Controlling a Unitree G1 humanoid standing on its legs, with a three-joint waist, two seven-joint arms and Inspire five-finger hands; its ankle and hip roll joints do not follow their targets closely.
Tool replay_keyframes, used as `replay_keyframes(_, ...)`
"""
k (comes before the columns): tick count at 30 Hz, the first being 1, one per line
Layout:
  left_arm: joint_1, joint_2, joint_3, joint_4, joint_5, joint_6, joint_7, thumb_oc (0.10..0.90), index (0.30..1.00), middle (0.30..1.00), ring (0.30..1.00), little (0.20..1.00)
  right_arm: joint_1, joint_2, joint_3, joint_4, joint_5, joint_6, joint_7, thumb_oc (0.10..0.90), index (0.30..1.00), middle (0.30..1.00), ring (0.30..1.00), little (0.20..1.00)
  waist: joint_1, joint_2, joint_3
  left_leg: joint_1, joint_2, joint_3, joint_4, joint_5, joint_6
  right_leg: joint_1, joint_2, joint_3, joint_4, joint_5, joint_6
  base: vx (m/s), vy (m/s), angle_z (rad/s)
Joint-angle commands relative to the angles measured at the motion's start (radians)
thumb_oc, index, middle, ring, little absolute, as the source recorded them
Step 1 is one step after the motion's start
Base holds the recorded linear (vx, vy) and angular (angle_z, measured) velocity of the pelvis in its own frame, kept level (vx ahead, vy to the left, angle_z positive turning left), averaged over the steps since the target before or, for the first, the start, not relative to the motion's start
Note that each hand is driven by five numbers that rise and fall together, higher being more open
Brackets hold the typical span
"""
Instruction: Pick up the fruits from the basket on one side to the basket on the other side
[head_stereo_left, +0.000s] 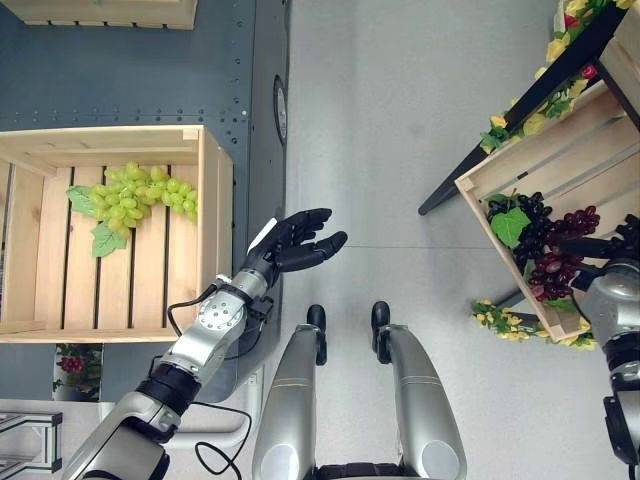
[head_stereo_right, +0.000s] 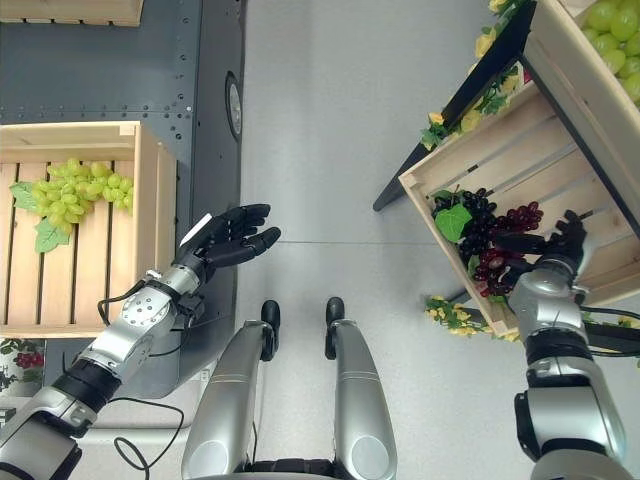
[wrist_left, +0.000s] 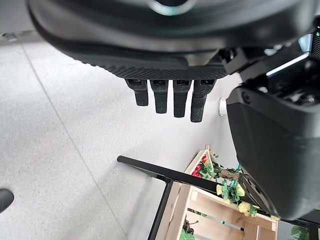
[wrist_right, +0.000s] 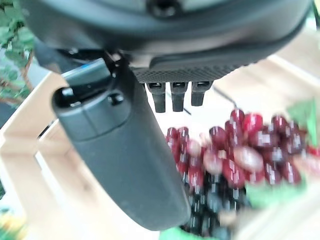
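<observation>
The right hand (head_stereo_right: 555, 245), fingers apart, is hovering over the red grapes (head_stereo_right: 510, 245) in the right crate (head_stereo_right: 440, 205), apparently poised to grasp them next, while the left hand (head_stereo_left: 295, 242) is waiting open-fingered beside the left crate (head_stereo_left: 210, 200).

green grapes (head_stereo_left: 135, 195) in left crate (head_stereo_left: 215, 190), dark grapes (head_stereo_right: 495, 245) apparently in right crate (head_stereo_right: 500, 160)

- Both eye views look straight down from the head (slightly offset), sharing the left crate (head_stereo_left: 205, 190) and right crate (head_stereo_right: 480, 170).
- Left wrist view looks along its hand toward the floor.
- Right wrist view sits close above red grapes (wrist_right: 235, 160).
</observation>
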Motion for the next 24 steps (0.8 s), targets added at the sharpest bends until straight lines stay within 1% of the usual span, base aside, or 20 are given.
replay_keyframes(1,-0.069,-0.035,0.036,-0.092,0.075,-0.176,0.077,0.8,0.9,0.9,0.9,0.9,-0.005,0.004,-0.004,-0.144,-0.104,-0.205,-0.036,0.8,0.9,0.9,0.9,0.9,0.007,-0.004,-0.014,0.155,-0.055,0.059,-0.116,-0.082,0.021,0.117,0.044,-0.036,-0.016,-0.032,-0.053,0.03,0.048,0.0)
replay_keyframes(3,-0.063,-0.041,0.057,-0.09,0.111,-0.204,0.123,0.8,0.9,0.9,0.9,0.9,0.016,0.031,-0.006,-0.185,-0.123,-0.244,-0.026,0.8,0.9,0.9,0.9,0.9,0.006,0.002,-0.014,0.161,-0.058,0.057,-0.127,-0.076,0.021,0.122,0.041,-0.036,-0.019,-0.035,-0.054,0.01,0.019,0.0)
replay_keyframes(4,-0.064,-0.043,0.071,-0.085,0.163,-0.238,0.177,0.8,0.9,0.9,0.9,0.9,0.029,0.056,-0.003,-0.207,-0.117,-0.281,-0.015,0.8,0.9,0.9,0.9,0.9,0.006,0.005,-0.014,0.17,-0.06,0.055,-0.136,-0.071,0.019,0.128,0.04,-0.035,-0.023,-0.036,-0.054,0.0,0.0,0.0)
replay_keyframes(6,-0.068,-0.04,0.1,-0.088,0.195,-0.267,0.227,0.8,0.9,0.9,0.9,0.9,0.048,0.09,0.0,-0.24,-0.123,-0.307,-0.011,0.8,0.9,0.9,0.9,0.9,0.006,0.006,-0.014,0.178,-0.063,0.052,-0.145,-0.067,0.015,0.139,0.04,-0.032,-0.032,-0.038,-0.056,0.03,0.002,0.08)
replay_keyframes(7,-0.074,-0.04,0.134,-0.092,0.212,-0.315,0.287,0.8,0.9,0.9,0.9,0.9,0.06,0.119,0.001,-0.259,-0.078,-0.32,0.027,0.8,0.9,0.9,0.9,0.9,0.008,0.007,-0.014,0.183,-0.064,0.051,-0.152,-0.062,0.012,0.145,0.038,-0.032,-0.039,-0.039,-0.058,0.02,-0.003,0.09)
replay_keyframes(8,-0.077,-0.042,0.147,-0.092,0.213,-0.317,0.29,0.8,0.9,0.9,0.9,0.9,0.064,0.127,0.001,-0.26,-0.068,-0.326,0.033,0.8,0.9,0.9,0.9,0.9,0.01,0.007,-0.014,0.184,-0.066,0.049,-0.155,-0.061,0.011,0.147,0.037,-0.033,-0.041,-0.039,-0.058,0.03,-0.015,0.09)
replay_keyframes(9,-0.083,-0.043,0.183,-0.096,0.225,-0.338,0.331,0.8,0.9,0.9,0.9,0.9,0.076,0.153,0.001,-0.264,-0.027,-0.347,0.082,0.8,0.9,0.9,0.9,0.9,0.015,0.006,-0.014,0.191,-0.069,0.043,-0.162,-0.057,0.008,0.157,0.034,-0.038,-0.047,-0.041,-0.061,0.02,-0.017,0.06)
replay_keyframes(10,-0.083,-0.044,0.19,-0.097,0.231,-0.344,0.341,0.8,0.9,0.9,0.9,0.9,0.079,0.159,0.001,-0.265,-0.012,-0.352,0.092,0.8,0.9,0.9,0.9,0.9,0.015,0.006,-0.014,0.193,-0.07,0.042,-0.164,-0.056,0.008,0.159,0.033,-0.039,-0.049,-0.041,-0.061,0.04,-0.035,0.06)
replay_keyframes(11,-0.084,-0.045,0.227,-0.095,0.266,-0.365,0.392,0.8,0.9,0.9,0.9,0.9,0.096,0.188,-0.001,-0.275,0.044,-0.385,0.14,0.8,0.9,0.9,0.9,0.9,0.022,0.005,-0.014,0.201,-0.073,0.034,-0.172,-0.052,0.003,0.171,0.029,-0.045,-0.055,-0.043,-0.063,0.04,-0.033,0.07)
replay_keyframes(14,-0.077,-0.034,0.28,-0.065,0.34,-0.387,0.486,0.8,0.9,0.9,0.9,0.9,0.113,0.222,-0.01,-0.283,0.104,-0.425,0.192,0.8,0.9,0.9,0.9,0.9,0.033,0.003,-0.014,0.216,-0.08,0.021,-0.189,-0.04,-0.002,0.191,0.024,-0.056,-0.072,-0.042,-0.066,0.03,-0.047,0.18)
replay_keyframes(16,-0.071,-0.015,0.305,-0.038,0.409,-0.381,0.562,0.8,0.9,0.9,0.9,0.9,0.12,0.238,-0.01,-0.303,0.154,-0.435,0.263,0.8,0.9,0.9,0.9,0.9,0.04,0.006,-0.014,0.222,-0.083,0.015,-0.202,-0.029,-0.004,0.197,0.022,-0.063,-0.081,-0.039,-0.067,0.01,-0.025,0.23)
replay_keyframes(18,-0.071,-0.015,0.304,-0.038,0.411,-0.381,0.564,0.8,0.9,0.9,0.9,0.9,0.12,0.238,-0.01,-0.302,0.155,-0.436,0.264,0.8,0.9,0.9,0.9,0.9,0.039,0.005,-0.014,0.223,-0.084,0.014,-0.204,-0.028,-0.004,0.198,0.022,-0.063,-0.082,-0.039,-0.067,0.0,-0.006,0.08)
replay_keyframes(19,-0.055,0.032,0.346,0.015,0.492,-0.392,0.656,0.8,0.9,0.9,0.9,0.9,0.141,0.25,0.003,-0.327,0.188,-0.433,0.346,0.8,0.9,0.9,0.9,0.9,0.048,0.01,-0.014,0.23,-0.083,0.012,-0.22,-0.015,-0.011,0.205,0.015,-0.076,-0.089,-0.04,-0.068,0.0,-0.005,0.12)
replay_keyframes(20,-0.049,0.041,0.359,0.031,0.492,-0.395,0.673,0.8,0.9,0.9,0.9,0.9,0.147,0.25,0.008,-0.333,0.197,-0.434,0.36,0.8,0.9,0.9,0.9,0.9,0.049,0.01,-0.014,0.232,-0.083,0.011,-0.225,-0.009,-0.013,0.207,0.014,-0.077,-0.091,-0.04,-0.069,0.0,0.0,0.17)
replay_keyframes(21,-0.031,0.06,0.391,0.077,0.512,-0.416,0.733,0.8,0.9,0.9,0.9,0.9,0.161,0.249,0.012,-0.337,0.193,-0.441,0.366,0.8,0.9,0.9,0.9,0.9,0.05,0.011,-0.014,0.238,-0.082,0.009,-0.235,-0.002,-0.016,0.213,0.013,-0.079,-0.099,-0.039,-0.069,0.0,0.009,0.13)
replay_keyframes(24,-0.019,0.078,0.422,0.148,0.539,-0.434,0.797,0.8,0.9,0.9,0.9,0.9,0.172,0.247,0.018,-0.322,0.183,-0.449,0.359,0.8,0.9,0.9,0.9,0.9,0.05,0.012,-0.014,0.247,-0.08,0.008,-0.245,0.005,-0.019,0.224,0.01,-0.083,-0.111,-0.038,-0.07,0.01,0.022,0.03)
